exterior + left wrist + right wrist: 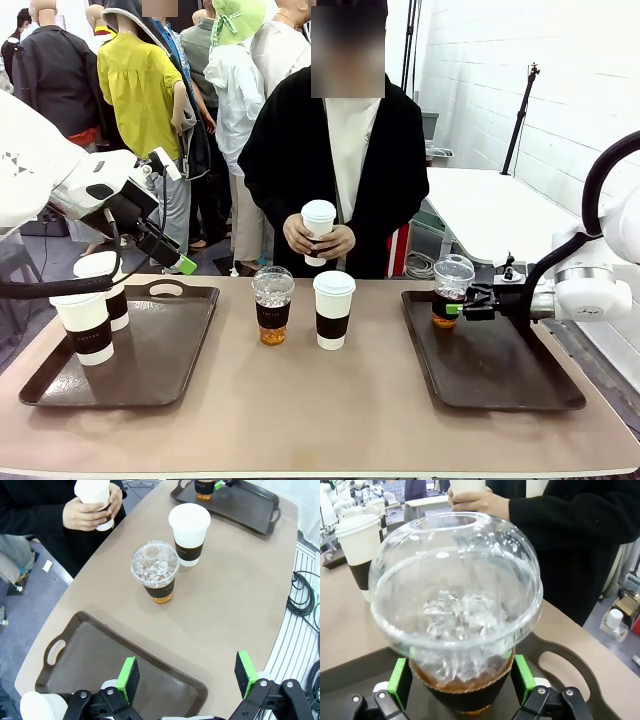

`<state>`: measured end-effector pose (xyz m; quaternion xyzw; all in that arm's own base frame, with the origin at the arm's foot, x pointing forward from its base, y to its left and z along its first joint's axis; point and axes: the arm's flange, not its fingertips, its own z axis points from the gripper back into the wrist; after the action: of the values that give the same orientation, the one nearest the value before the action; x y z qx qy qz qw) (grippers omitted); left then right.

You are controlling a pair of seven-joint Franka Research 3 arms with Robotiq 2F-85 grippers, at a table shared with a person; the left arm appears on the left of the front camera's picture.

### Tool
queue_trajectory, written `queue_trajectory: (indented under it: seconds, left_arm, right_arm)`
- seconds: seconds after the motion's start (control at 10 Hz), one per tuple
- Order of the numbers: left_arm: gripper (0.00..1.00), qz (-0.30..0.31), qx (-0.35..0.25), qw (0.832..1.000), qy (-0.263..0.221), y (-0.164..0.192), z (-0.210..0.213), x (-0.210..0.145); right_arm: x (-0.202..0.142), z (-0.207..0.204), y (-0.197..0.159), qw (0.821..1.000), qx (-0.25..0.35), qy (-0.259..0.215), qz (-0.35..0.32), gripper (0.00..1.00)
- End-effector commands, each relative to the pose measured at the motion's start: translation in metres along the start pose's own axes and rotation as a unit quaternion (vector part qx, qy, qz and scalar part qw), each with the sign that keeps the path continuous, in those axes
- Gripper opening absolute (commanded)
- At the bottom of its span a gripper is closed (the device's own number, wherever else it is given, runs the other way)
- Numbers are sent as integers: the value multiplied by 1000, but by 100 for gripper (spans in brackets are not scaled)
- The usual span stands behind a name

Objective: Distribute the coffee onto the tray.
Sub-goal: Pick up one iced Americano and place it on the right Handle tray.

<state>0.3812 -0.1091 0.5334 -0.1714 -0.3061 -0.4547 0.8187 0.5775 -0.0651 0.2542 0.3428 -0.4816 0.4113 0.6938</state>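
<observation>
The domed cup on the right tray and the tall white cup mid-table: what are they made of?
Domed cup: clear glossy plastic, it seems; ice and amber drink show through. White cup: matte, opaque, likely paper; smoother lid, perhaps plastic. Black sleeves: probably cardboard.

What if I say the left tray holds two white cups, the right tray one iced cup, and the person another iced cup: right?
No. The front view shows the person holding a white cup, not an iced one. The left tray does hold two white cups, the right tray one iced cup.
</observation>
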Motion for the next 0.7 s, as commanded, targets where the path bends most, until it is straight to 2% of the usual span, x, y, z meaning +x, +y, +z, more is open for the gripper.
queue_trajectory:
  seconds: [0.0, 0.6]
  left_arm:
    - [100, -1, -9, 1000, -6, 2, 0, -1]
    - [100, -1, -9, 1000, -6, 2, 0, -1]
  right_arm:
    - [2, 13, 18, 1000, -17, 11, -18, 100]
    - [-14, 49, 56, 998, -54, 11, -35, 100]
